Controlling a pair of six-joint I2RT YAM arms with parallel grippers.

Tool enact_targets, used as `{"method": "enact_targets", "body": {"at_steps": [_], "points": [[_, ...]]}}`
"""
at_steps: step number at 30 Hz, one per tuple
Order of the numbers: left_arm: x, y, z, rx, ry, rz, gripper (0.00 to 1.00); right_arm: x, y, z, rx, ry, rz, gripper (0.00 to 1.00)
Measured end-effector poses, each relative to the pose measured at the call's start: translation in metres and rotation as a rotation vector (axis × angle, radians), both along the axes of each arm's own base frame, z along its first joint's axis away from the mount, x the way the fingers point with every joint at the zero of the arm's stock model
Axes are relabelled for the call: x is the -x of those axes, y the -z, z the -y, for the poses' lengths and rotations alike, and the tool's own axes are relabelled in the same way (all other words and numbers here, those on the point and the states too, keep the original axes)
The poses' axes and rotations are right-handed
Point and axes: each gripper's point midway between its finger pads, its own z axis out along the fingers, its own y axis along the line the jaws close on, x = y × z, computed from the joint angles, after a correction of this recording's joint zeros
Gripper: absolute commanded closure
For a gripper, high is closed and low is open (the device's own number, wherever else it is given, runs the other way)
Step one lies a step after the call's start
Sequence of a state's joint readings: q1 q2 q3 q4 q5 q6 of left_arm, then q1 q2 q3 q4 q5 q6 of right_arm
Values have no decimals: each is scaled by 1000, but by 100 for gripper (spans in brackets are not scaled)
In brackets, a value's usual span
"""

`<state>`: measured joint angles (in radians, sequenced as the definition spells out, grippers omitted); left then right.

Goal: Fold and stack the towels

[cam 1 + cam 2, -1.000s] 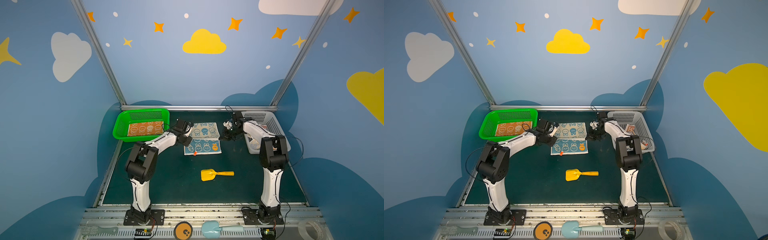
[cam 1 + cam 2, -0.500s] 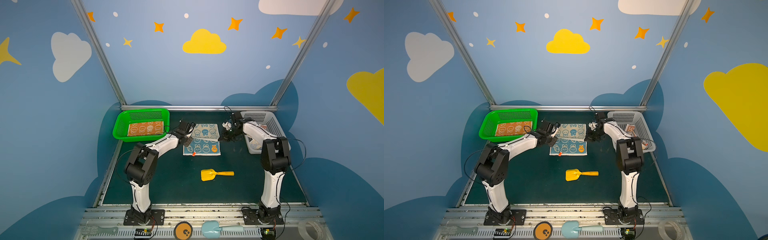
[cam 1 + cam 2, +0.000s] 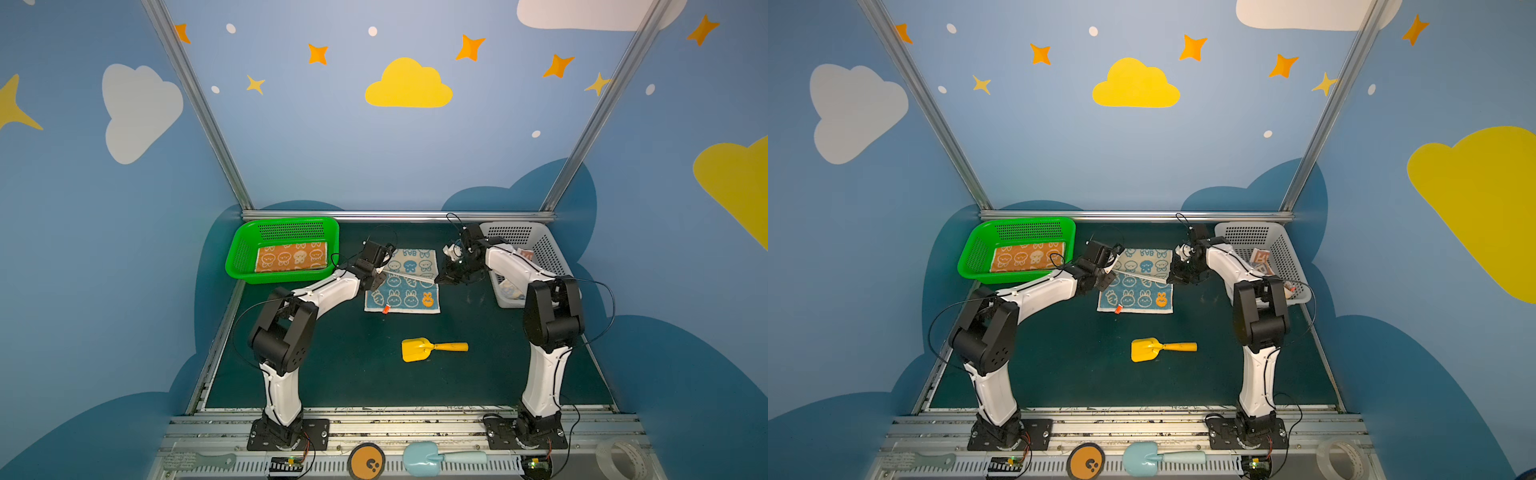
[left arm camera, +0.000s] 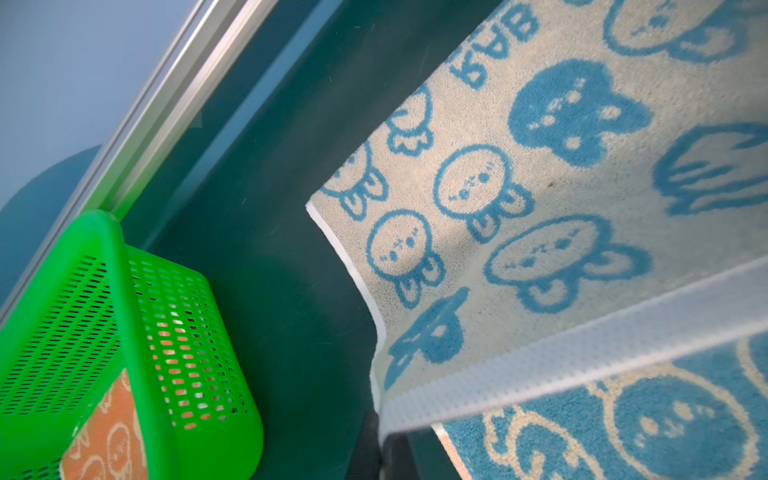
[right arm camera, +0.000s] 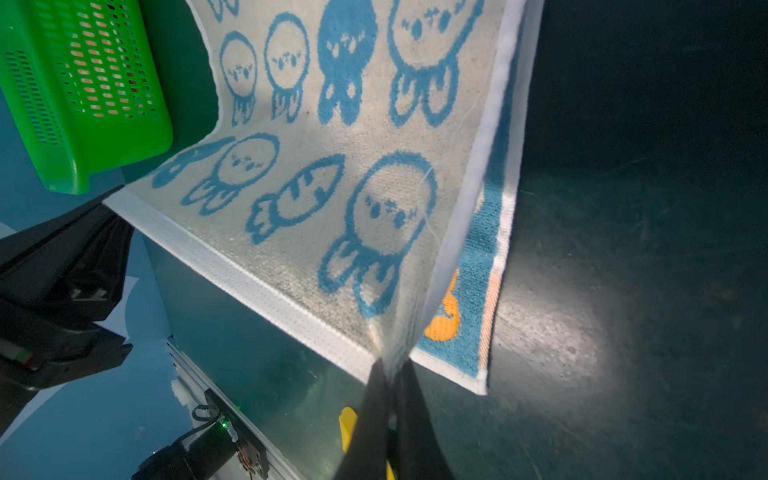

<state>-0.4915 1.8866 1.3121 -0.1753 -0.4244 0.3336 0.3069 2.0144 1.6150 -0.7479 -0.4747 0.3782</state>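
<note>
Room: blue walls [image 3: 316, 158] painted with clouds and stars; aluminium posts stand at the two back corners.
Work item: cream-blue towel [image 3: 409, 297], at the back middle of the desk [image 3: 332, 374], between two baskets. Its front half lies flat, blue face up. Its back half is raised, cream reverse showing.
Left jaws: pressed together, pinching one corner of the white hem [image 3: 409, 277]. They are carried by the left arm [image 3: 328, 291].
Right jaws: pressed together, pinching the opposite hem corner. They are carried by the right arm [image 3: 515, 266].
Change: within the last second the hem, taut between both pinches, has risen a little. It now hangs over the towel's middle.
Meaning: the half-fold is judged about midway. The hem has yet to meet the front edge, where the orange tag [image 3: 385, 309] sits. Release appears due only once the edges align.
Stacked: orange towel [image 3: 291, 257], flat in the green basket [image 3: 239, 257] at the back left corner, apparently folded.
Pending: lettered towel [image 3: 1260, 259], partly visible in the white basket [image 3: 544, 249] by the right edge.
Surface: dark green mat; a yellow shovel [image 3: 432, 348] lies toward the front, well apart from the towel.
</note>
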Motion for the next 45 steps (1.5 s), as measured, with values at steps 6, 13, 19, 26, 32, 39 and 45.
{"method": "enact_targets", "body": {"at_steps": [6,13,19,26,32,39,45], "points": [[12,17,-8,-68,-19,24,97,16,14,-7,8,-21,-18,100],[34,41,-3,-107,-18,6,97,36,41,-4,47,-19,-83,100],[42,48,1,-133,-26,26,97,41,59,1,76,0,-115,100],[37,57,0,-173,-32,26,97,41,67,-1,78,3,-126,100],[17,26,4,-197,-47,92,97,30,49,-4,74,9,-93,100],[19,-7,-1,-176,-58,135,97,28,12,-4,57,12,-22,100],[38,5,-6,-165,-71,106,97,44,14,-6,65,-9,-30,100]]}}
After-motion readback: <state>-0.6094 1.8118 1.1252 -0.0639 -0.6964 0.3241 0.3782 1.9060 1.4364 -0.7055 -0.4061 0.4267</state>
